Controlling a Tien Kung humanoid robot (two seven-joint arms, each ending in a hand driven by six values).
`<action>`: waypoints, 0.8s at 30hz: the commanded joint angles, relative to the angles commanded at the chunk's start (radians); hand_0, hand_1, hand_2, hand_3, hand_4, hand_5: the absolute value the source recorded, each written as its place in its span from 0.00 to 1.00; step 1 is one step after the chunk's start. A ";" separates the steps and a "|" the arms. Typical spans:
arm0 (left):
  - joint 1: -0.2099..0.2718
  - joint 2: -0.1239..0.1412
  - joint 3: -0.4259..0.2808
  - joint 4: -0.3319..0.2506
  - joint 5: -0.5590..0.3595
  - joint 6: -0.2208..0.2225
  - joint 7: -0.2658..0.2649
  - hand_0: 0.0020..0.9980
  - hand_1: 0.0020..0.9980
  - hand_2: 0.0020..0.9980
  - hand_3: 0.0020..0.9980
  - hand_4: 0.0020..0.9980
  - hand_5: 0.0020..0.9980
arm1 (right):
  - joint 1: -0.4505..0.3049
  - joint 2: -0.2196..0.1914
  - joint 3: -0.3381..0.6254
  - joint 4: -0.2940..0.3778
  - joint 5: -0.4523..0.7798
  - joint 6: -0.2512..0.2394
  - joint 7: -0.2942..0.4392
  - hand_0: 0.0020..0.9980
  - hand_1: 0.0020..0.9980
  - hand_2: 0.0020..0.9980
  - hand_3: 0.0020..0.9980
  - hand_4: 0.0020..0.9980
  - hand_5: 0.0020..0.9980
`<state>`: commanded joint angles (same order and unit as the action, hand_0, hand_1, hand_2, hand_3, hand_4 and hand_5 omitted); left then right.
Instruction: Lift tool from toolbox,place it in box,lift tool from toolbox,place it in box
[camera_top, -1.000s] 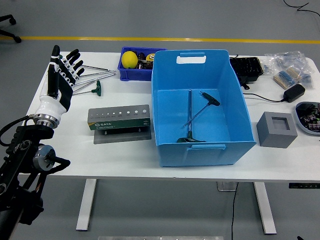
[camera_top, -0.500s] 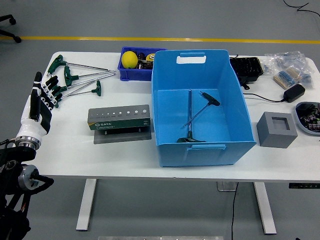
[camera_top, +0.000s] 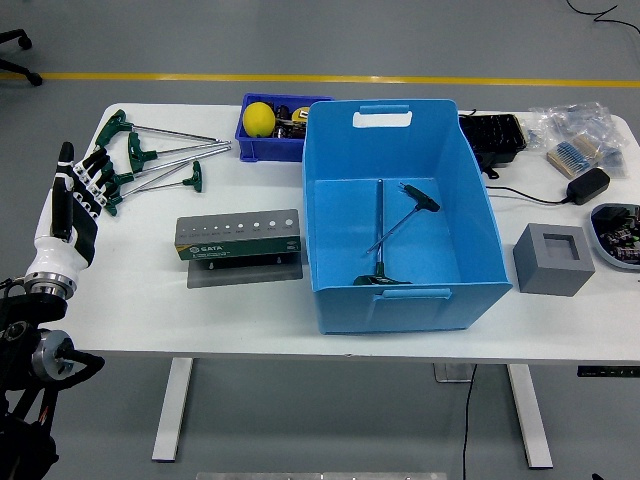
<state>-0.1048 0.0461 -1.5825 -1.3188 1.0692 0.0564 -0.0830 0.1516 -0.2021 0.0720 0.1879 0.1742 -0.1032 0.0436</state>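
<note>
Head view: left robot hand (camera_top: 72, 200) at the tabletop's (camera_top: 150, 300) left edge, fingers spread wide, holding nothing. Two T-handle tools (camera_top: 397, 225) lie crossed in the blue box (camera_top: 400, 300), so both placements look done. Spare T-handle wrenches (camera_top: 160, 160) lie just beside the hand.

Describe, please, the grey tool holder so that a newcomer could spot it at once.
Start at the big blue box in the middle of the white table. Just left of it lies a long grey holder on a flat metal plate. A row of round holes along its top sets it apart.
</note>
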 joint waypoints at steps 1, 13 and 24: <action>0.000 0.000 0.000 -0.002 0.000 -0.001 0.000 0.89 0.91 0.93 0.82 0.91 1.00 | 0.001 0.000 0.000 0.000 -0.001 0.000 0.000 0.72 0.69 0.76 0.68 0.93 0.80; -0.003 0.009 0.009 -0.022 -0.006 0.001 -0.009 0.89 0.90 0.93 0.82 0.91 1.00 | 0.003 0.003 0.014 0.000 -0.014 -0.002 -0.002 0.72 0.69 0.77 0.68 0.93 0.80; -0.001 0.010 0.019 -0.029 -0.004 0.005 -0.010 0.89 0.89 0.93 0.82 0.91 1.00 | 0.000 0.003 0.026 0.001 -0.039 -0.001 -0.009 0.72 0.70 0.76 0.68 0.93 0.80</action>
<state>-0.1054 0.0560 -1.5638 -1.3478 1.0653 0.0614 -0.0928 0.1520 -0.1995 0.0981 0.1891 0.1354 -0.1040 0.0351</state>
